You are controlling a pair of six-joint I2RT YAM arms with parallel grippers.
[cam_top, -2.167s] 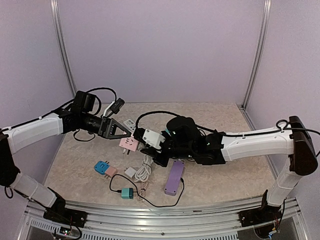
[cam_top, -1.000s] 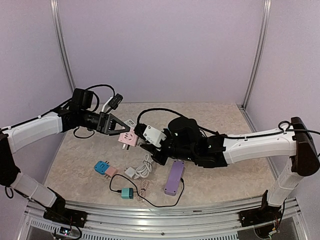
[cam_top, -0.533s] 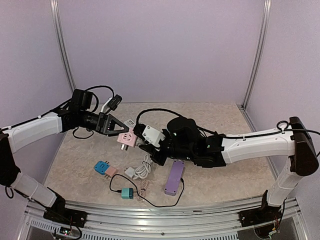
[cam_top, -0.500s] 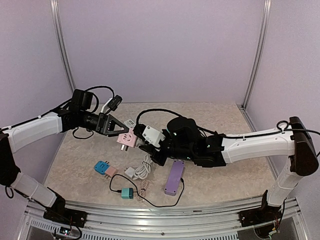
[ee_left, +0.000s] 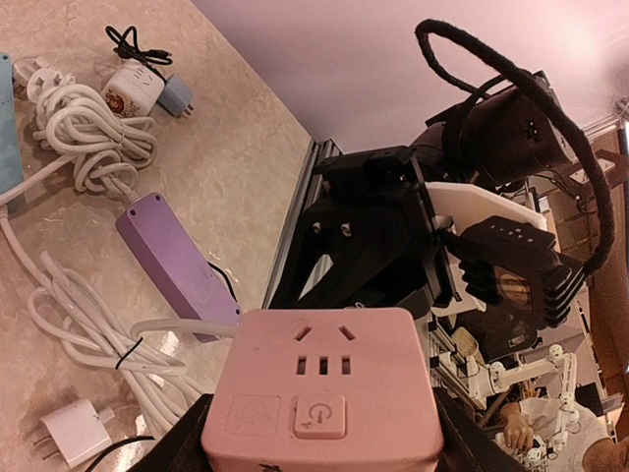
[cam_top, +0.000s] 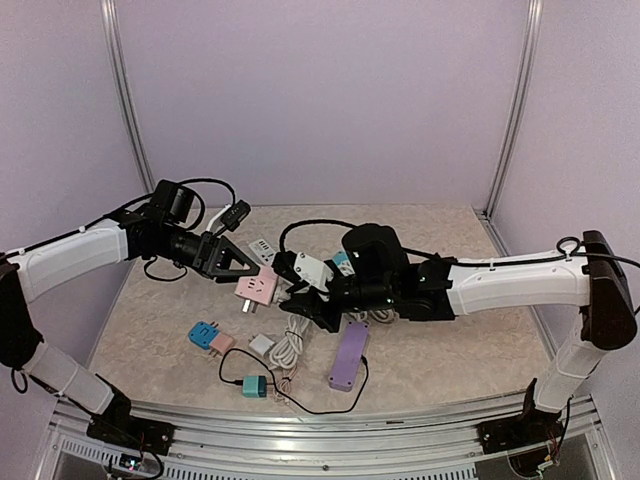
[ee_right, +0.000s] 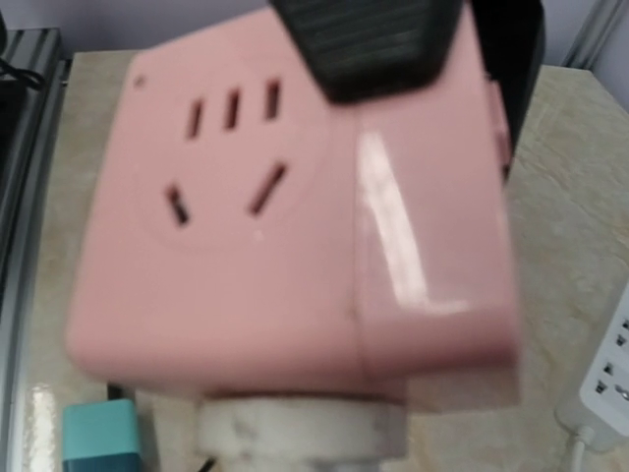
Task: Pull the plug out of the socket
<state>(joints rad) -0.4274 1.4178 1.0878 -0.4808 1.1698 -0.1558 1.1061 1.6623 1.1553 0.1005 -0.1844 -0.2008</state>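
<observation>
A pink cube socket (cam_top: 254,289) hangs above the table between the two arms. My left gripper (cam_top: 256,279) is shut on it, and its black fingers (ee_left: 187,444) press both sides of the cube (ee_left: 324,388) in the left wrist view. A white round plug (ee_right: 300,433) sits seated in the socket's (ee_right: 285,226) underside at the bottom of the right wrist view, with no gap between them. My right gripper (cam_top: 292,297) meets the socket from the right and is shut on the plug. Its own fingers do not show in the right wrist view.
On the table below lie a purple power strip (cam_top: 349,355), a coiled white cable (cam_top: 288,340), a blue adapter (cam_top: 203,334), a peach adapter (cam_top: 222,343) and a teal charger (cam_top: 254,386) on a black cord. A white power strip (cam_top: 262,247) lies behind the socket.
The socket has stayed roughly in place, held between both grippers. The right wrist has shifted slightly right. The plug stays seated in the socket.
</observation>
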